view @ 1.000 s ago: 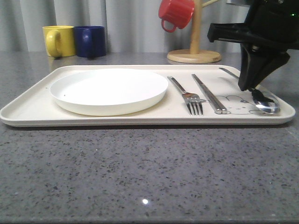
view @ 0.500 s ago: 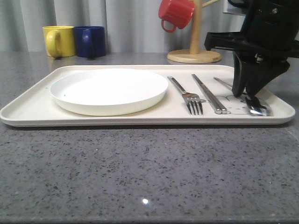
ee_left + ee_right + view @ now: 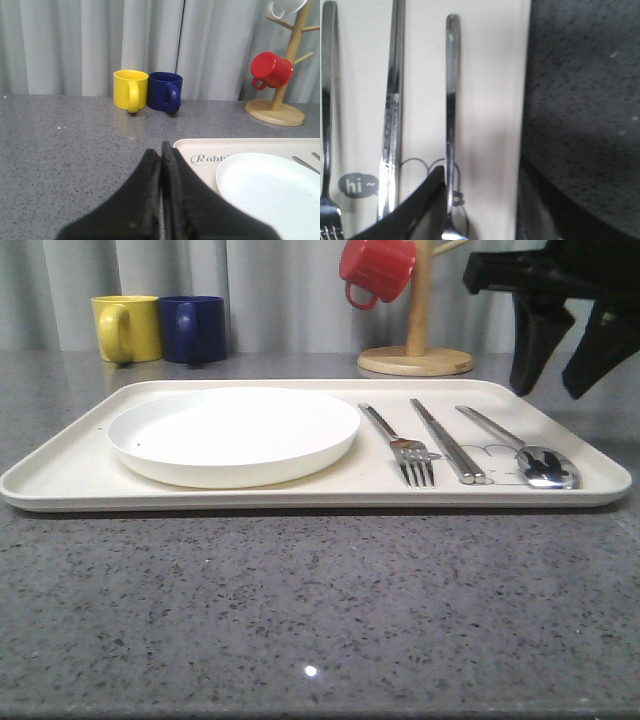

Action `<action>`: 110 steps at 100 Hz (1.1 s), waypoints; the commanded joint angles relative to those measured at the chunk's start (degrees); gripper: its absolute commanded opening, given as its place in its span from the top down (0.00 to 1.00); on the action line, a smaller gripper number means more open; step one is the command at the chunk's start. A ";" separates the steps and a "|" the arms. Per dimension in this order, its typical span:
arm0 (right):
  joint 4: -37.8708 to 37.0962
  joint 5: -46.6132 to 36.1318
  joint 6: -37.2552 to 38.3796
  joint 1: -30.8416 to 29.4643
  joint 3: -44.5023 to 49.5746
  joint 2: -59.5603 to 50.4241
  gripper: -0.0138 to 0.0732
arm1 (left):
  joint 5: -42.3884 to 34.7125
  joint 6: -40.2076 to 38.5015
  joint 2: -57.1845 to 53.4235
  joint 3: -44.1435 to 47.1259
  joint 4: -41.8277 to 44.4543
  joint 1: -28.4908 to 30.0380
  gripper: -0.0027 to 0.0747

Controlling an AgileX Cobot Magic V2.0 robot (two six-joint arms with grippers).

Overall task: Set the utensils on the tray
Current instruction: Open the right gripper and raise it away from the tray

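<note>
The cream tray (image 3: 70, 468) lies across the middle of the table. On its right part three utensils lie side by side: a fork (image 3: 400, 445), a pair of chopsticks (image 3: 447, 442) and a spoon (image 3: 520, 445). My right gripper (image 3: 556, 378) hangs open above the tray's far right corner, clear of the spoon. From its wrist, the spoon handle (image 3: 451, 100) lies between the spread fingers (image 3: 420, 202), beside the chopsticks (image 3: 392, 100) and the fork (image 3: 326, 100). My left gripper (image 3: 161, 156) is out of view.
A round white plate (image 3: 233, 430) takes up the tray's left half. A yellow mug (image 3: 125, 327) and a blue mug (image 3: 193, 328) stand at the back left. A wooden mug tree (image 3: 416, 350) with a red mug (image 3: 376, 268) stands behind the tray.
My right gripper let go of the spoon and rose up and away from it. The spoon now lies flat on the tray, parallel to the chopsticks.
</note>
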 commanded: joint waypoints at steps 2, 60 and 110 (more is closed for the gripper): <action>-3.88 -1.20 -0.87 -2.38 -1.27 -5.34 0.44 | -3.91 0.12 0.53 -1.58 -0.77 0.06 0.99; -9.58 -15.24 -2.31 -6.74 24.14 -36.94 0.44 | -3.91 0.12 0.53 -1.58 -0.77 0.06 0.99; -10.02 -26.75 -2.31 -6.74 45.92 -62.57 0.47 | -3.91 0.12 0.53 -1.58 -0.77 0.06 0.99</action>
